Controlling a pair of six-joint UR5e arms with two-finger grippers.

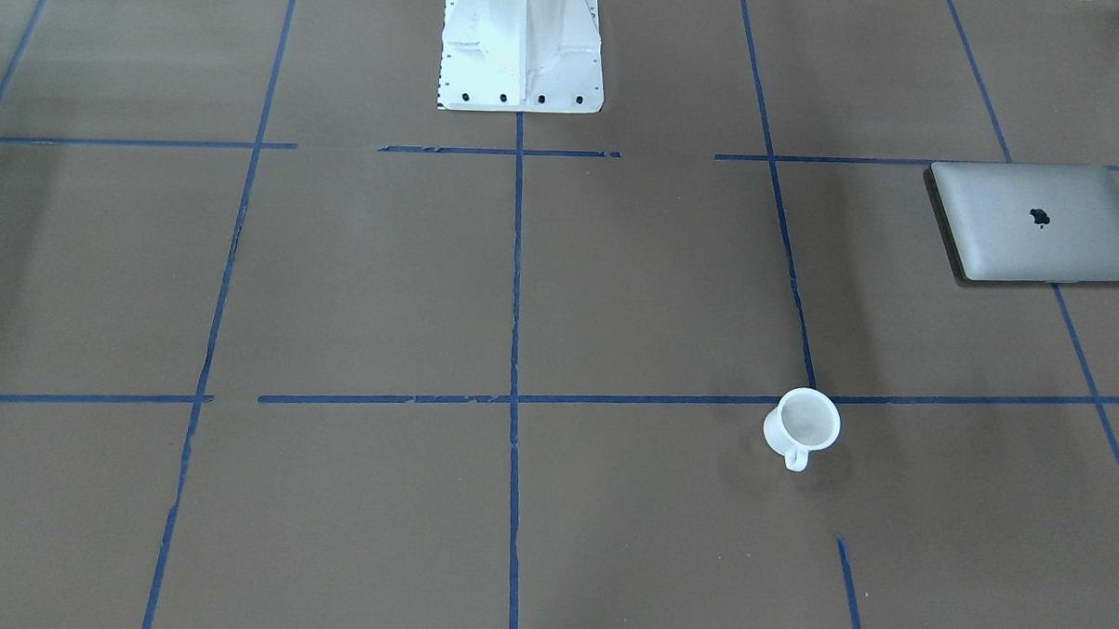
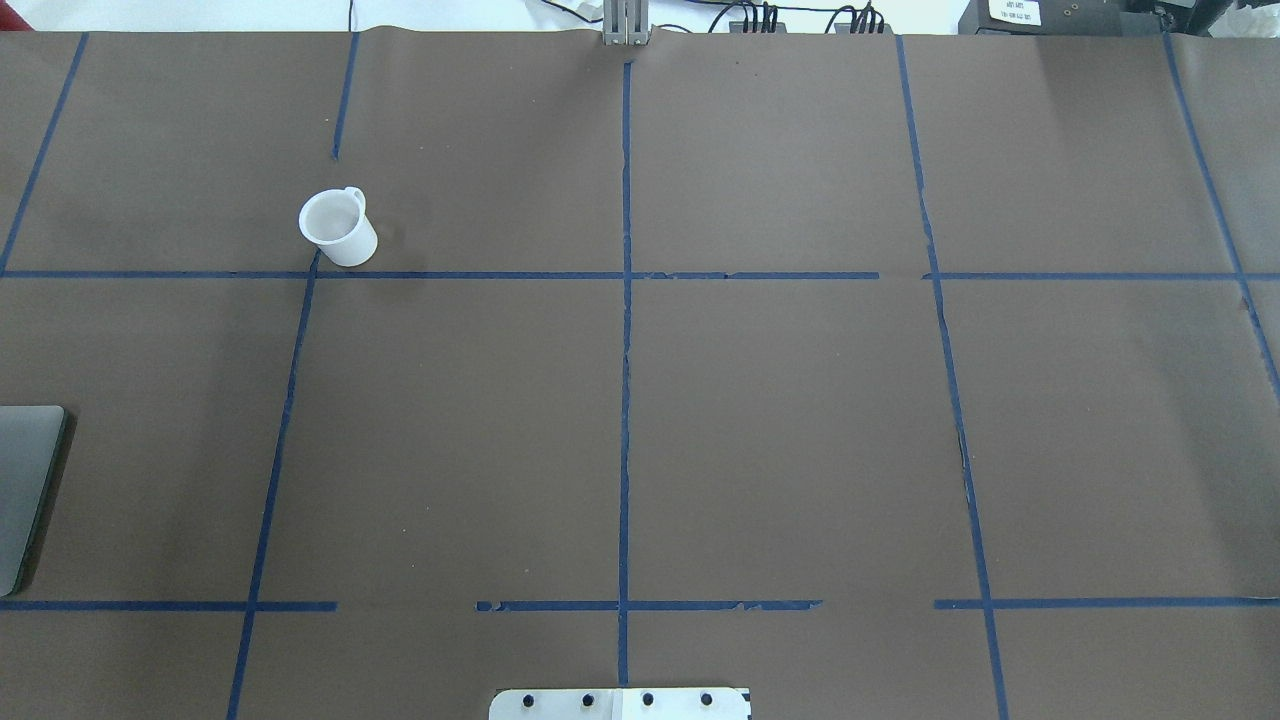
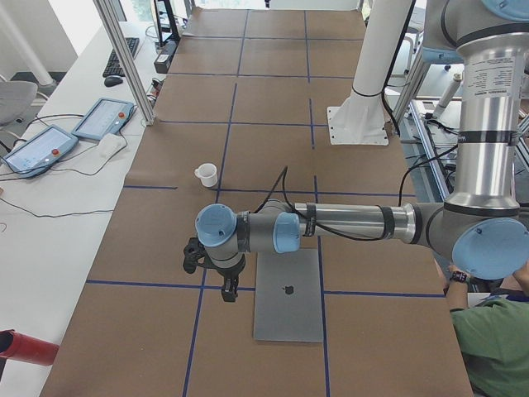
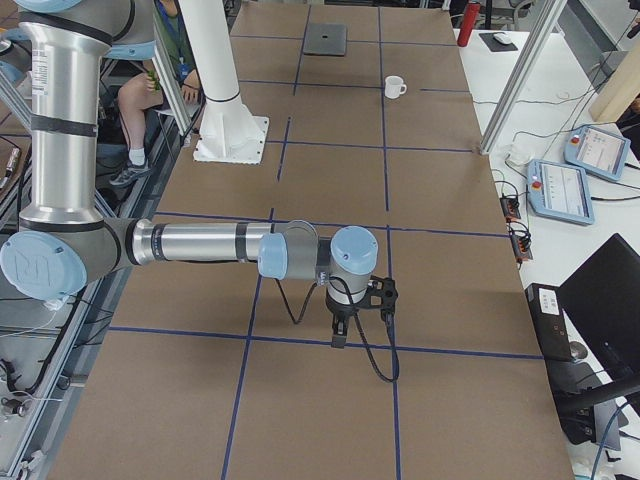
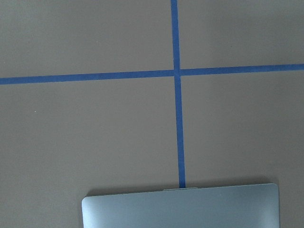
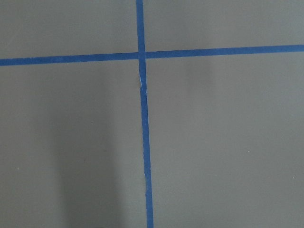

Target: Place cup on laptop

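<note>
The cup [image 1: 802, 427] is a small white mug that stands upright on the brown table, handle towards the operators' side; it also shows in the overhead view [image 2: 338, 228] and both side views [image 3: 207, 174] [image 4: 395, 87]. The laptop [image 1: 1042, 222] lies shut and flat, apple logo up, at the table's left end [image 2: 25, 490] [image 3: 288, 294] [image 4: 326, 39]; its edge shows in the left wrist view [image 5: 180, 206]. My left gripper [image 3: 228, 291] hangs above the table just beside the laptop, well short of the cup. My right gripper [image 4: 340, 335] hangs over bare table at the other end. I cannot tell whether either is open.
The white robot pedestal [image 1: 522, 52] stands at the table's robot side. Blue tape lines [image 2: 626, 400] grid the brown paper. Teach pendants [image 3: 103, 118] [image 4: 560, 190] and aluminium posts [image 3: 124, 58] stand along the operators' side. A seated person [image 3: 492, 347] is beside the robot.
</note>
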